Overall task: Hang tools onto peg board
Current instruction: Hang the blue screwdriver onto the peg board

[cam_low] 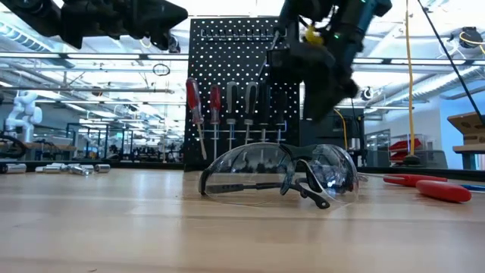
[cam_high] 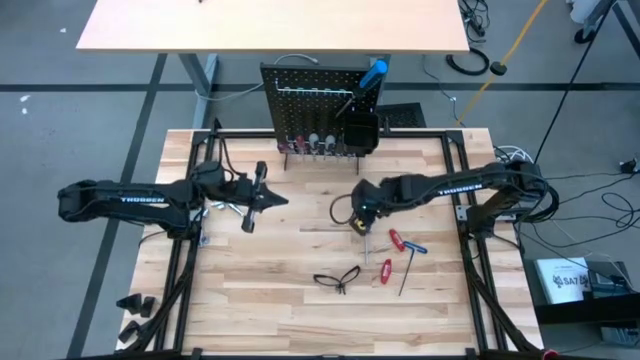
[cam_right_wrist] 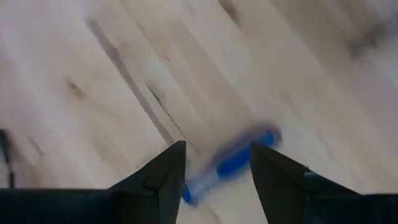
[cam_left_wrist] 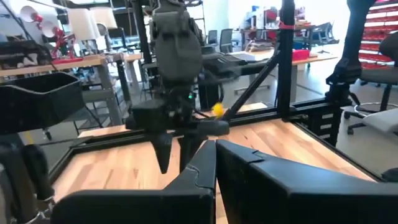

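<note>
The peg board (cam_high: pixel 318 105) is seen standing upright at the far edge of the table (cam_high: pixel 270 310), with a row of screwdrivers (cam_high: pixel 312 147) hung along its lower part and a square black bin (cam_high: pixel 360 132) fixed at its right side; a blue-handled tool (cam_high: pixel 374 73) is seen at its upper right corner. The right gripper (cam_high: pixel 361 226) is positioned near the middle of the table, pointed down, and in the right wrist view its fingers (cam_right_wrist: pixel 163 175) are shown spread apart on either side of a blue-handled screwdriver (cam_right_wrist: pixel 231 163), which is blurred; whether the tool is touched by them cannot be told. Just beside it, toward the near right, two red-handled hex keys (cam_high: pixel 392 255) are laid on the wood. The black-framed glasses (cam_high: pixel 337 278) are laid on the table near its front edge, apart from the gripper. The left gripper (cam_high: pixel 258 197) is held over the left part of the table, its fingers (cam_left_wrist: pixel 205 180) pressed together with nothing between them.
</note>
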Controlling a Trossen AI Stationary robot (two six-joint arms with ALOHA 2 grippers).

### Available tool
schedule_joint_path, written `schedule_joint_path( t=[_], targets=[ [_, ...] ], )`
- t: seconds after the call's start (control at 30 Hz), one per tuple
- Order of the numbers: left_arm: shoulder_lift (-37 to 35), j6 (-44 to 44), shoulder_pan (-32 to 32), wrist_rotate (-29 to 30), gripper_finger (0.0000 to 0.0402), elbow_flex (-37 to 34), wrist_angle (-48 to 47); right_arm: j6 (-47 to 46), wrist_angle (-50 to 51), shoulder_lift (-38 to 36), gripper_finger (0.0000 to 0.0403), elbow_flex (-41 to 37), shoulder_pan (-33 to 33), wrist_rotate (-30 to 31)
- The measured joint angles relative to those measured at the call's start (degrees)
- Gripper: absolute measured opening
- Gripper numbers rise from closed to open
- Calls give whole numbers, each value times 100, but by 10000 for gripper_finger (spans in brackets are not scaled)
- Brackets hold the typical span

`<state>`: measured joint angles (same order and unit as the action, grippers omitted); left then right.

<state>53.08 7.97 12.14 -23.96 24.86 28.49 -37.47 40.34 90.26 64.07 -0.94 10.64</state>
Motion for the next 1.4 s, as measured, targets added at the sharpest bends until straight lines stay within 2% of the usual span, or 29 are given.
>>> schedule_joint_path(
  t=[0.17, 0.3, 0.43, 0.63, 0.8, 0.97, 1.1, 1.27, 1.4],
  targets=[
    [4, -9, -102, 217, 28, 0, 16, -1379, 28, 4, 171, -398, 406, -67],
    [4, -9, -188, 570, 79, 0, -132, -2214, 40, 4, 171, -518, 598, -144],
    [4, -2, -206, 638, 135, 0, -138, -2656, 22, 4, 171, -513, 818, -354],
    [4, -2, -206, 694, 185, 0, 160, -2921, -182, 346, 170, -514, 1047, -286],
    [4, -2, -206, 694, 192, 0, 157, -2893, -581, 891, 170, -513, 1184, -365],
    [6, -11, -206, 694, 192, 0, 143, -2742, -516, 1287, 167, -493, 1205, -345],
    [4, -11, -206, 694, 192, 0, 140, -2339, -480, 1423, 126, -485, 1205, -294],
    [4, -13, -206, 694, 192, 0, 120, -1889, -646, 1337, 20, -508, 1214, -103],
    [4, -15, -206, 694, 192, 0, 90, -1499, -1324, 1247, 14, -542, 1237, 397]
  ],
)
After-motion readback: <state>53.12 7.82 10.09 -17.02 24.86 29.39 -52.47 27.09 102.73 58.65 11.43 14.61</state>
